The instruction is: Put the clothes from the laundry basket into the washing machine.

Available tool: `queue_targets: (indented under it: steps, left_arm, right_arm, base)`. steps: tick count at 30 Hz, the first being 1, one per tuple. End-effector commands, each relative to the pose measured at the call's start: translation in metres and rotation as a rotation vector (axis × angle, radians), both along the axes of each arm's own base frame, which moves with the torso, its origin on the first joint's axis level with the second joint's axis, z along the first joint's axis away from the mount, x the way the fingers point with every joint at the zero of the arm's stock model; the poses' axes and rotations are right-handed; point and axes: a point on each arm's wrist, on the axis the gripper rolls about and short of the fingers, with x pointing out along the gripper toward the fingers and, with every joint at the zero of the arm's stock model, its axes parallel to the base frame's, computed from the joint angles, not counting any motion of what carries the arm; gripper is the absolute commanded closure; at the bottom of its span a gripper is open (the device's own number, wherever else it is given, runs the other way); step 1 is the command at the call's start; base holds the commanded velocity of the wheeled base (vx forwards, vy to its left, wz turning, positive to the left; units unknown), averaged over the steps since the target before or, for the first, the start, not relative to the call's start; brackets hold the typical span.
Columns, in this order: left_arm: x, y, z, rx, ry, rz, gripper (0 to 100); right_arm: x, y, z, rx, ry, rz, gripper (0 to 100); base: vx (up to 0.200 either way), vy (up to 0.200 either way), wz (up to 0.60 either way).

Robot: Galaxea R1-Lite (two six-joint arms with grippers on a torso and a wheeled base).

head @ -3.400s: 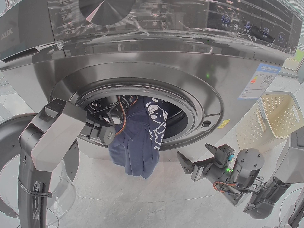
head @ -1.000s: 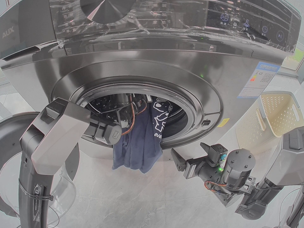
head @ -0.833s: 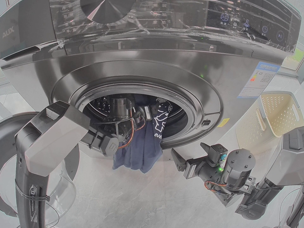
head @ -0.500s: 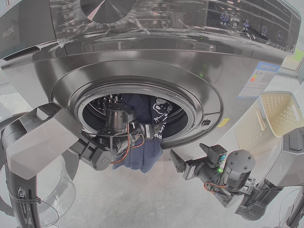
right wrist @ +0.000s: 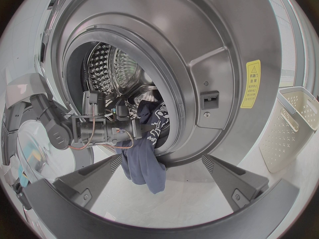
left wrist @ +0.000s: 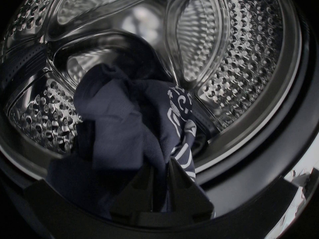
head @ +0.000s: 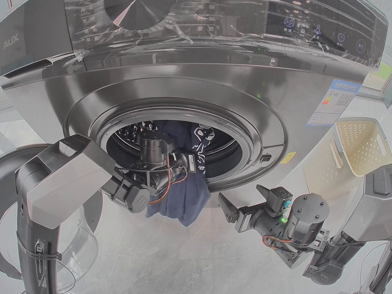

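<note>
Floor (head: pixel 163 258): pale grey stone-look tile, glossy. A dark silver front-loading washing machine (head: pixel 183 86) stands on it, with clear film taped over its control panel.

Far left: the washer door (head: pixel 8 172) is swung fully open, its glass bowl facing out.

Left of centre: the left arm reaches into the porthole. The left gripper (left wrist: pixel 160 165) sits just inside the drum mouth, fingers pinched on a fold of the navy T-shirt (head: pixel 183 201).

Centre: the T-shirt is dark navy with a white printed graphic, bunched and creased. Its upper part lies heaped inside the perforated steel drum (left wrist: pixel 252 50). Its lower part drapes out over the front rim of the opening and hangs down the machine's front, the hem clear of the floor.

Right of centre: the right gripper (head: pixel 240 194) hovers low before the machine, below the porthole's right edge, fingers spread wide with nothing between them, away from the cloth.

Far right: a cream perforated laundry basket (head: pixel 359 152) stands on the floor beside the machine.
</note>
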Motion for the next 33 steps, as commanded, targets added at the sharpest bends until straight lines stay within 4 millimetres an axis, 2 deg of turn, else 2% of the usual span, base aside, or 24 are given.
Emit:
queue_targets:
  steps: [1, 4, 7, 9, 13, 14, 16, 21, 25, 29, 33]
  left_arm:
    - [0.029, 0.001, 0.031, -0.089, -0.127, 0.081, 100]
    - [0.045, -0.003, 0.060, -0.174, -0.231, 0.128, 100]
    - [0.054, -0.007, 0.080, -0.225, -0.309, 0.146, 100]
    - [0.055, -0.010, 0.083, -0.237, -0.322, 0.150, 100]
    - [0.052, -0.011, 0.073, -0.221, -0.293, 0.149, 100]
    - [0.048, -0.010, 0.064, -0.204, -0.263, 0.149, 0]
    - [0.045, -0.009, 0.061, -0.196, -0.247, 0.146, 0]
    - [0.007, -0.002, 0.043, -0.107, -0.109, 0.110, 0]
    - [-0.010, 0.007, 0.038, -0.069, -0.056, 0.101, 0]
    - [-0.019, 0.012, 0.036, -0.041, -0.017, 0.097, 0]
    - [-0.021, 0.013, 0.023, -0.016, 0.024, 0.085, 0]
  right_arm:
    - [0.000, 0.000, 0.000, 0.001, -0.001, 0.000, 0]
    - [0.000, 0.000, 0.001, 0.002, -0.002, 0.000, 0]
    - [0.000, 0.000, 0.000, 0.001, -0.001, 0.000, 0]
    - [0.000, 0.000, 0.000, 0.001, -0.001, 0.000, 0]
    - [0.000, 0.000, 0.000, 0.001, -0.001, -0.001, 0]
    - [0.000, 0.000, 0.000, 0.001, 0.001, 0.000, 0]
    - [0.000, 0.000, 0.000, 0.001, 0.001, -0.001, 0]
    - [0.000, 0.000, -0.001, 0.003, 0.004, 0.002, 0]
    - [0.000, 0.000, -0.002, 0.000, 0.008, 0.002, 0]
    - [0.000, 0.000, -0.003, -0.001, 0.010, 0.001, 0]
    - [0.001, 0.002, -0.007, -0.009, 0.020, 0.004, 0]
  base:
    - [0.000, 0.000, 0.00]
    - [0.000, 0.000, 0.00]
    - [0.000, 0.000, 0.00]
    - [0.000, 0.000, 0.00]
    - [0.000, 0.000, 0.00]
    - [0.000, 0.000, 0.00]
    - [0.000, 0.000, 0.00]
    - [0.000, 0.000, 0.00]
    - [0.000, 0.000, 0.00]
    - [0.000, 0.000, 0.00]
    - [0.000, 0.000, 0.00]
